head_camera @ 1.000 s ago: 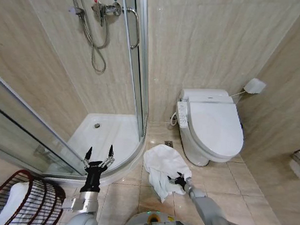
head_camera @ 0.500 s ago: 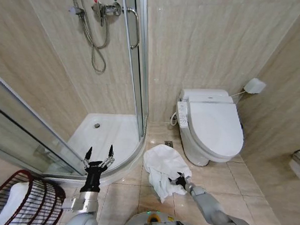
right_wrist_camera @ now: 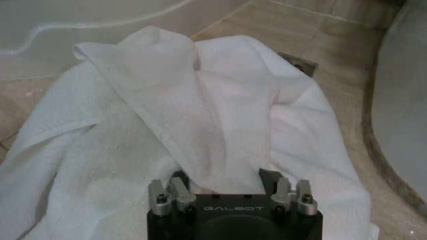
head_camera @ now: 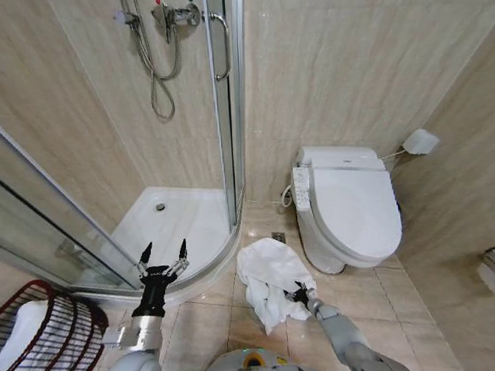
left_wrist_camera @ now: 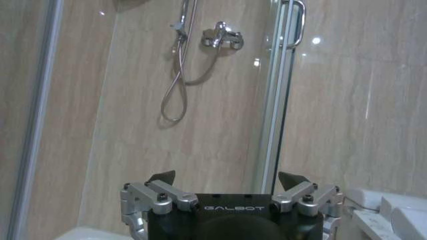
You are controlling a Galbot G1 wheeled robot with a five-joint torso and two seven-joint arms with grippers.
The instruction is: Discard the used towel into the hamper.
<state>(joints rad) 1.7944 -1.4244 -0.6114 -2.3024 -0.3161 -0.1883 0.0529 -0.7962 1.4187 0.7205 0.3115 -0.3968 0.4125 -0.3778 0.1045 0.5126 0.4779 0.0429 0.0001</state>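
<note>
1. Setting: a beige-tiled bathroom is seen, with a glass shower stall (head_camera: 174, 115) at 11 o'clock in the head view, a closed toilet (head_camera: 351, 204) at 3 to 4 o'clock and a tiled floor (head_camera: 375, 295) below.
2. Right gripper (head_camera: 299, 295): in the right wrist view the fingers (right_wrist_camera: 175, 181) are set apart and pressed into the white towel (head_camera: 270, 276), a raised fold lying between them. Whether the fold is actually pinched cannot be told. The arm is reached low toward 5 o'clock in the head view, judged so that the cloth can be taken off the floor.
3. Towel: it is crumpled on the floor between the shower threshold and the toilet base, not yet lifted.
4. Left gripper (head_camera: 163, 263): the fingers are spread wide and nothing is held; it is parked level at 7 o'clock, judged idle and kept clear of the work.
5. Hamper (head_camera: 49, 338): it stands at 8 o'clock, well apart from the towel, with something white already inside.
6. Writing: "GALBOT" is read on both gripper bodies in the wrist views.
</note>
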